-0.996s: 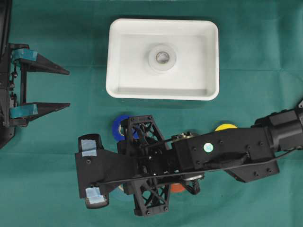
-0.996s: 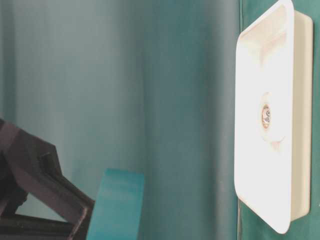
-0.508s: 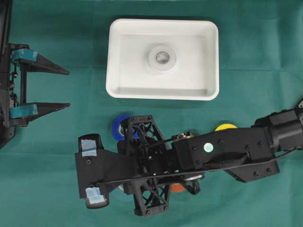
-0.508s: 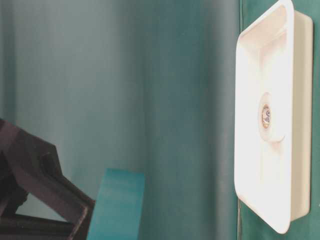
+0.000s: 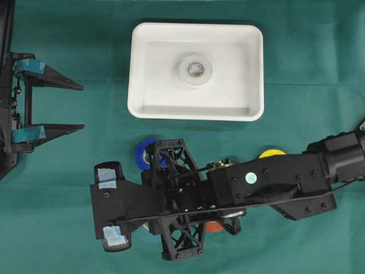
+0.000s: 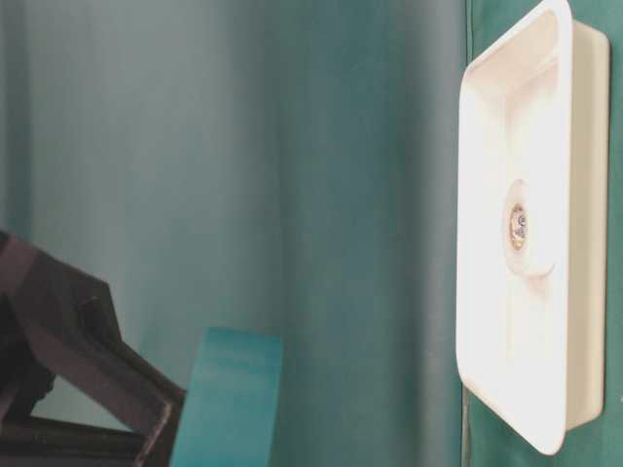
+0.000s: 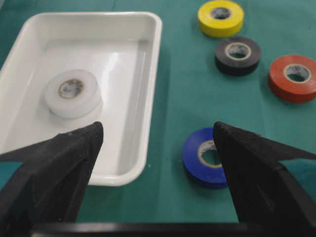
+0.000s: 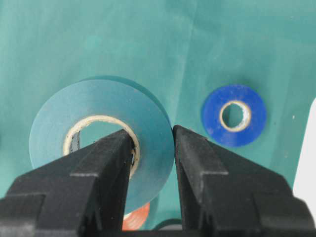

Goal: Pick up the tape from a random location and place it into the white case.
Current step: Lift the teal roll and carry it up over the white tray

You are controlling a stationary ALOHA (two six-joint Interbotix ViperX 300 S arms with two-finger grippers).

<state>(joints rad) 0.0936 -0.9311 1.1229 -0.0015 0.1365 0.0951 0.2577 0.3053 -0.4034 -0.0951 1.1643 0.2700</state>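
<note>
Firmly right pincer [image 8: 152,148] clamps teal tape roll [image 8: 98,138] wall.

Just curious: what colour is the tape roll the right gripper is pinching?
Teal tape roll, clearest in the right wrist view.

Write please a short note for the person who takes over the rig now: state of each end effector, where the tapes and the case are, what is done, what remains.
Left end effector: open, holding nothing, at the left edge of the overhead view.
Right end effector: shut on the teal tape roll, one finger inside its core, one outside its wall.
White case: on the green cloth, with a white tape roll already inside.
Blue roll, yellow roll, black roll and red roll: on the cloth outside the case.
Left: carry the teal roll to the case and release it.
</note>
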